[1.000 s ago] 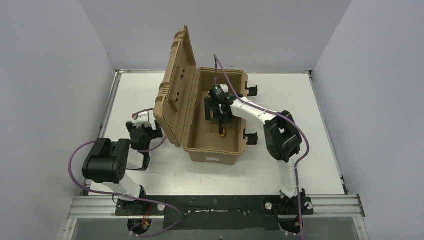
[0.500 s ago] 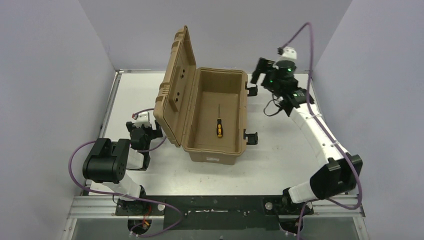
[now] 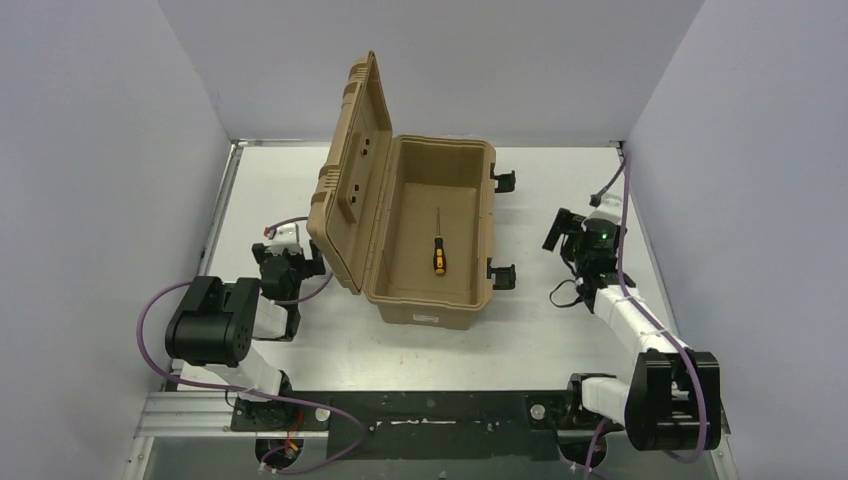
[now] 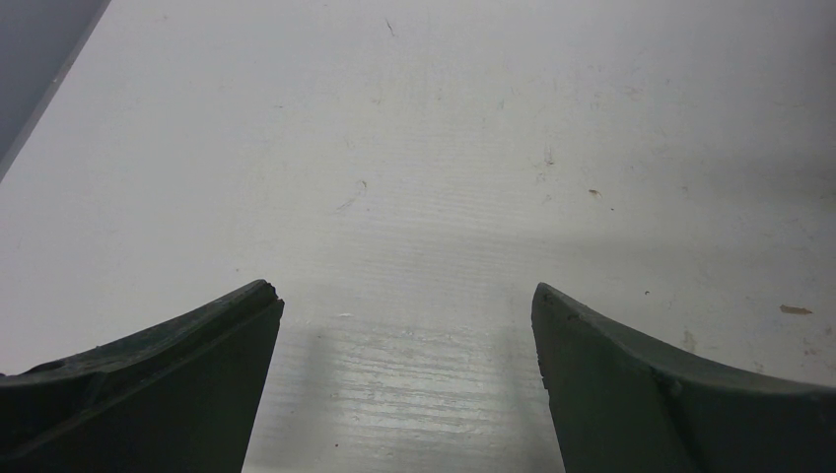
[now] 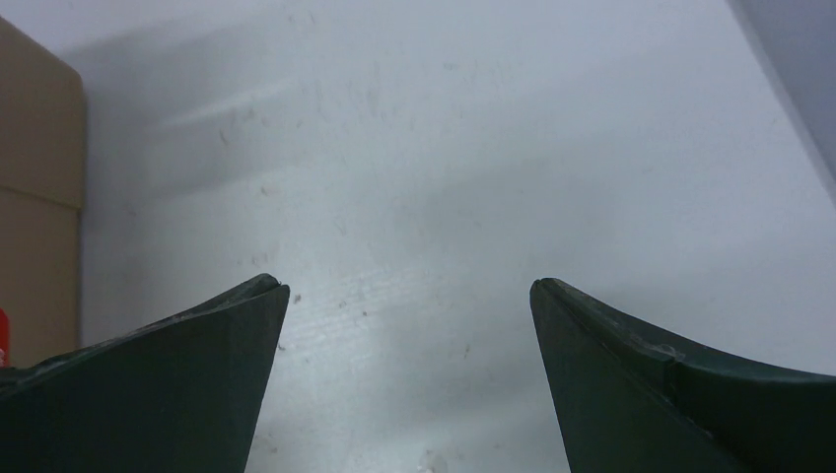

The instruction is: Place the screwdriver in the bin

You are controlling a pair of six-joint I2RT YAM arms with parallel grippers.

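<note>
The right claw [image 5: 409,286] stands spread wide, its two dark fingers [image 5: 177,384] well apart with nothing between them and only the bare white tabletop [image 5: 444,148] beneath. It grips nothing and touches nothing that can be seen. To its left, at the edge of the wrist view, shows a corner of the large tan hard-plastic rectangular case [image 5: 37,197], apart from the fingers. To the upper right runs the table's edge against the grey wall [image 5: 803,59].

In the overhead view this claw [image 3: 563,235] sits to the right of the case [image 3: 425,312], clear of its two black latches [image 3: 501,273]. The small screwdriver with the orange-and-black handle and thin silver shaft [image 3: 439,251] lies to the claw's left, flat on the case's floor, handle toward the arms' bases and shaft pointing away. The ribbed hinged lid [image 3: 350,190] stands raised on the case's far side from this claw.

The left claw [image 4: 405,292] is likewise spread wide and holds nothing, with bare scuffed tabletop [image 4: 444,148] ahead of it and the table's edge at the upper left. Overhead, it [image 3: 290,262] sits just beside the outer face of the lid; whether they touch cannot be told.
</note>
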